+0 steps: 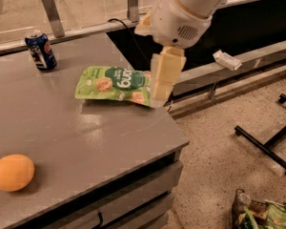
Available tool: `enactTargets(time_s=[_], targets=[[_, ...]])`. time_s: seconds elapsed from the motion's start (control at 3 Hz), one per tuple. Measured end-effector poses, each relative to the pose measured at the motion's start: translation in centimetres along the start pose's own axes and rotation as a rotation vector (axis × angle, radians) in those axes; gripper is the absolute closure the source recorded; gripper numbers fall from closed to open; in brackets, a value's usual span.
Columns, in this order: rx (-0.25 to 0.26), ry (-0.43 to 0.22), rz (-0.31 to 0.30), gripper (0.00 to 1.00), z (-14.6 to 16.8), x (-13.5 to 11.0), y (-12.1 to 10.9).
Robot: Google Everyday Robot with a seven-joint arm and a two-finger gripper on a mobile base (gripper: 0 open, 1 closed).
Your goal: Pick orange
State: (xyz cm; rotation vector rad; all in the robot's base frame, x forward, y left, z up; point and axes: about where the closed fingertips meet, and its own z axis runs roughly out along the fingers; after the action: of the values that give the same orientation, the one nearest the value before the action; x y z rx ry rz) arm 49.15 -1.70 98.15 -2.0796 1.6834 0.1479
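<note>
Count: six things in all, two of one kind.
One gripper over the right edge of one table; one orange far to its lower left; one can upper left; two bags: snack bag just beside it, floor bag lower right.
</note>
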Motion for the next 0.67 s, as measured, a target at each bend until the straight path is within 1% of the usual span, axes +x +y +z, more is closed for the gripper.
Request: enactTargets(time_s=[0.33,0.67], targets=[[-0.039,-0.103,-0.108,0.00,2.6,-5.6,0.7],[-0.070,-0.188,-0.207,0.00,4.6,-10.1,3.0]])
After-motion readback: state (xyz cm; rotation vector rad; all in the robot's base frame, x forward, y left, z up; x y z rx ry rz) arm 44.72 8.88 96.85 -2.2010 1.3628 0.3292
